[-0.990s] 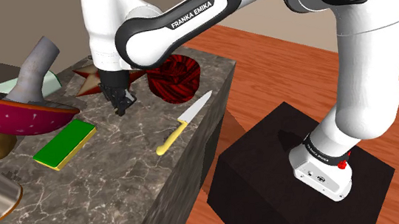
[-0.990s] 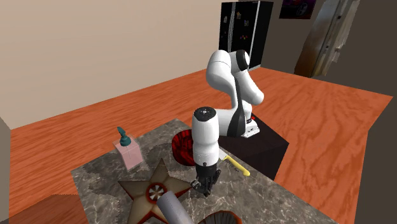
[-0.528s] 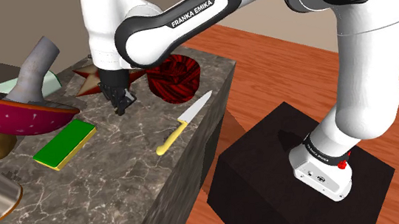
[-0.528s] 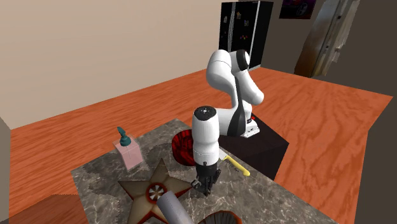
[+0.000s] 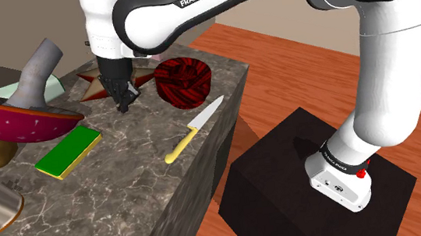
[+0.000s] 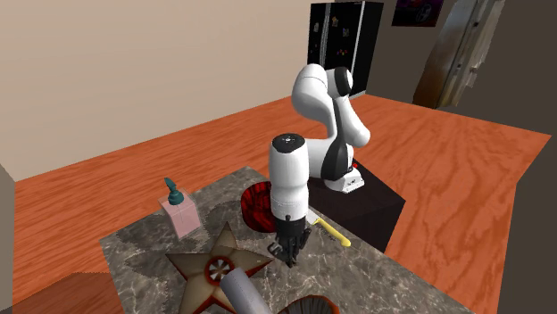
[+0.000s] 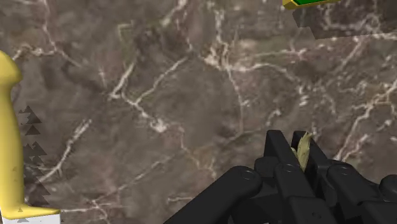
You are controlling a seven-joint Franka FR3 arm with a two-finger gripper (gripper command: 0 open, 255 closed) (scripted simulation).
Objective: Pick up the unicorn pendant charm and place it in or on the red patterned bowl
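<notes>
End effector [image 5: 123, 97] hangs just above the marble table [image 5: 131, 171]. Its fingers are closed on a small pale-gold sliver, which I take to be the unicorn pendant charm [image 7: 304, 151]. The charm sits clamped between the black tips, clear of the stone.

Pick looks done; the carry is the step in hand. The red patterned bowl [image 5: 184, 81] stands near, toward the shoulder view's right, close to the table's far corner.

Next move, by my reckoning: a little more height to clear the bowl's rim, a short sideways travel, then release over the opening.

Room: bare stone between end effector and bowl. The yellow-handled knife [image 5: 194, 129] lies nearer the table edge, off that path. A star-shaped ornament [image 5: 87, 85] sits just behind the fingers, and a green block [image 5: 69, 151] lies apart on the other side. The bowl is near the drop-off, so a nudge there could cost.
</notes>
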